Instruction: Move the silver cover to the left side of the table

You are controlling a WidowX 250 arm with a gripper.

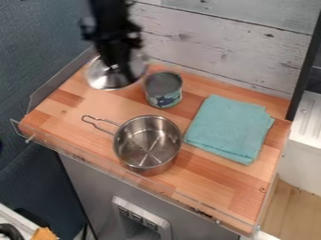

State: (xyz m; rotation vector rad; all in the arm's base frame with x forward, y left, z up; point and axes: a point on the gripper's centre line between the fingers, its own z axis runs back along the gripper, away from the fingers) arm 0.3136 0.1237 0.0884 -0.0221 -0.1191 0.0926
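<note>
Silver cover (99, 78) is at eleven o'clock of the wooden table (53, 117), partly behind the gripper (123, 70); if the jaws are open or closed, we cannot tell. We see also can (164, 84) at twelve, pot (148, 143) near the middle (its handle points to ten) and blue-green cloth (229, 126) at three.

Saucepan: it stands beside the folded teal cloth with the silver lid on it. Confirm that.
The camera view shows the saucepan open, not covered: the silver lid is over by the tin can. It does stand beside the folded teal cloth.
</note>
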